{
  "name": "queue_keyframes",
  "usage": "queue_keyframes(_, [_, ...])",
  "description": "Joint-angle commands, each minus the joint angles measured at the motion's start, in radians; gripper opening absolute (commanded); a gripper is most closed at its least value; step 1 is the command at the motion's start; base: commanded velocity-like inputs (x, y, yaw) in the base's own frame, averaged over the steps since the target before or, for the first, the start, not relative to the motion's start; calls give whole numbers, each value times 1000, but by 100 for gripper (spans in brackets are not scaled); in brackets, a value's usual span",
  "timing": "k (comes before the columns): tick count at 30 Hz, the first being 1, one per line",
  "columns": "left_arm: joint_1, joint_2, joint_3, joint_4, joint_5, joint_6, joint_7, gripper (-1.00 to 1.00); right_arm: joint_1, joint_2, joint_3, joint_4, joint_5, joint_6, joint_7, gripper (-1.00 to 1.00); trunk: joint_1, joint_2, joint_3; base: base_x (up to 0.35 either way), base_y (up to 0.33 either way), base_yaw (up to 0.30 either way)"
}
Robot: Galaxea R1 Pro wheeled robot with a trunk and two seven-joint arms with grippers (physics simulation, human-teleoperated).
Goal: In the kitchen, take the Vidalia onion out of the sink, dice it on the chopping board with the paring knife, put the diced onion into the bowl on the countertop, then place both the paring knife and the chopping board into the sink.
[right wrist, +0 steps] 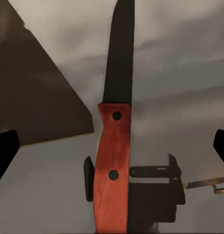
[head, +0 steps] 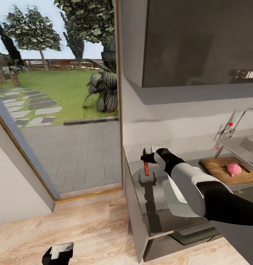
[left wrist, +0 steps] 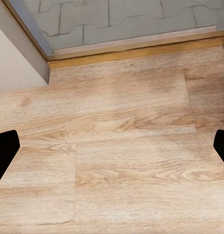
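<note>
Paring knife [right wrist: 113, 146] on countertop [head: 156, 217] beneath outstretched right arm's spread fingers [right wrist: 5, 153].

Glossy dark grey bench [head: 156, 217] beside the doorway

A red-handled, dark-bladed paring knife [head: 146, 167] lies near its left end; a brown wooden chopping board [head: 222, 170] rests further right, by the sink.

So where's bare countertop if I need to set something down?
Bare glossy countertop runs in front of the paring knife. The onion takes up part of the board.
</note>
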Motion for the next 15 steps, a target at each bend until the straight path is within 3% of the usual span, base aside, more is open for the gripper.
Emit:
queue_keyframes(1, [-1, -1, -9, 3, 2, -4, 4, 100, -1, 1, 4, 1, -10, 2, -8, 100, 0, -2, -2, 0, 0, 0])
queue_keyframes(15, [-1, -1, -9, 3, 2, -4, 4, 100, 1, 5, 4, 34, -10, -29, -31, 100, 0, -2, -2, 0, 0, 0])
